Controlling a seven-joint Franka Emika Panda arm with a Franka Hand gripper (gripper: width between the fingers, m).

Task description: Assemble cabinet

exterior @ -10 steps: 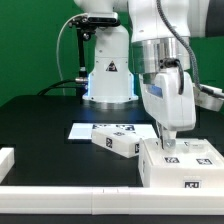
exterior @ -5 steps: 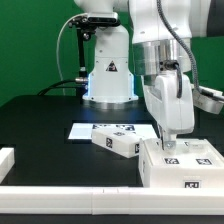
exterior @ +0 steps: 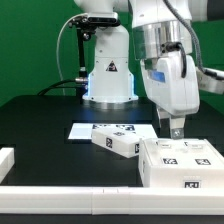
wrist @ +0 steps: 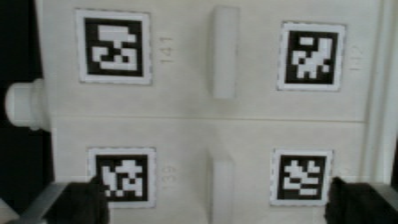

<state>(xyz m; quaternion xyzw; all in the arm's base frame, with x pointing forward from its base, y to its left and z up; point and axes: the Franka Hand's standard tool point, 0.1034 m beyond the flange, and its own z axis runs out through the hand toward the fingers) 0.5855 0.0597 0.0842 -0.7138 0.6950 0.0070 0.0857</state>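
I see the claw (exterior: pixel 177 127) spread wide and empty just above the cabinet (exterior: pixel 185 162), which sits on the surface (exterior: pixel 40 120) at 4 o'clock of the exterior view, a loose panel (exterior: pixel 115 143) near its 9 o'clock.

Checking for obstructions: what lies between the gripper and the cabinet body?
Nothing. In the exterior view the gripper hangs over the cabinet body with only bare air between them.

The cabinet body (exterior: pixel 185 160) runs off the exterior view at four o'clock. The marker board (exterior: pixel 80 130) is half hidden behind a loose panel (exterior: pixel 115 143). In the wrist view, the fingers (wrist: pixel 80 203) of the hand (wrist: pixel 222 204) are cropped and blurry.
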